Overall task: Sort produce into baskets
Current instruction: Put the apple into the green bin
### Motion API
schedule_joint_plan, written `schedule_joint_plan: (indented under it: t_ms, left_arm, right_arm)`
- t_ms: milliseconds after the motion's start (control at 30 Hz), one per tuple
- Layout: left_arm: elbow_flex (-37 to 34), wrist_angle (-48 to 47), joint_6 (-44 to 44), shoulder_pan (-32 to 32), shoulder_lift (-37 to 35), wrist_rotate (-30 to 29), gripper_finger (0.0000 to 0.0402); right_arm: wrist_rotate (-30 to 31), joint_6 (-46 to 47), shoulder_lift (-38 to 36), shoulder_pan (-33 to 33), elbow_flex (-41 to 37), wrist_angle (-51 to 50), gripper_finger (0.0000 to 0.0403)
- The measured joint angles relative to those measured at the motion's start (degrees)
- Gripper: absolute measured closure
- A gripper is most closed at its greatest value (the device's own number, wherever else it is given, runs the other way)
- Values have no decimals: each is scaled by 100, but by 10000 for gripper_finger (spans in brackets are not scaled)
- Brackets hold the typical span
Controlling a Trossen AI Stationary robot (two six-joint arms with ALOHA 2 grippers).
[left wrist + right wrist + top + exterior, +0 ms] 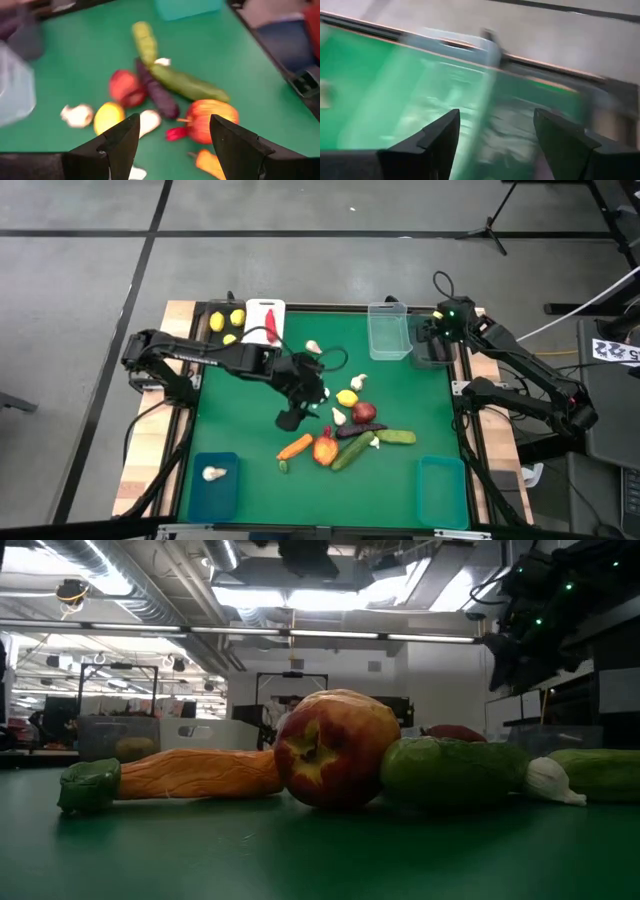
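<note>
Looking straight down from the high view: left gripper (300, 402) poised over the middle of the green mat, at the left edge of the loose produce cluster; lemon (347, 398) just to its right, garlic bulb (338, 417) nearest, slightly right and toward the near edge, with the round red fruit (365, 413), eggplant (357, 430) and cucumber (353, 452) farther on. Left arm reaching in from the left table edge, bent at the elbow, clearly the nearer arm to this cluster. Right gripper (437, 332) well apart at the far right corner, above the dark bin (431, 358) beside the clear bin (389, 332). From the low view: carrot (195, 774), apple-like red fruit (335, 749) and cucumber lying side by side on the mat, long axes across the picture; right gripper shown at the upper right, left gripper's tips at the top centre. From the left wrist view: fingers (122, 140) parted about halfway, nothing between them; garlic bulb and lemon just ahead of the tips, eggplant's long axis running away from the fingers. From the right wrist view: fingers (440, 137) spread apart and empty, clear bin wall directly ahead.
</note>
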Motion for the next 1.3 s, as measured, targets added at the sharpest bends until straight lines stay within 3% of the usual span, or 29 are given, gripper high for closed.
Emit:
schedule_joint_plan:
  t_ms: [133, 267, 400, 600, 700, 833, 967, 1300]
  left_arm:
    - [7, 21, -947, 290, 0, -31, 164]
    - [-66, 68, -1943, 313, 0, -211, 164]
    - [-144, 102, -2324, -39, 91, -434, 164]
    - [-144, 380, -2486, -776, 420, -1194, 164]
    - [-144, 594, -3063, -995, 697, -1994, 164]
    - [-146, 555, -4265, -1072, 983, -2582, 164]
    - [-150, 557, -5412, -1177, 1126, -2671, 164]
    - [-150, 577, -6782, -1750, 1145, -2937, 164]
  right_arm:
    - [-1357, 8, 0, 2, 0, 978, 150]
    - [-1963, 125, 0, 7, 0, 1430, 150]
    - [-2373, 135, 0, 7, 0, 1301, 150]
    - [-4140, -36, 0, 315, 0, 1319, 150]
    - [-4053, -165, 0, 730, 0, 1319, 150]
    - [-3155, -211, 18, 1207, 0, 1356, 150]
    - [-2649, -215, 18, 1491, 0, 1362, 150]
    - [-2613, -217, 18, 1543, 0, 1380, 150]
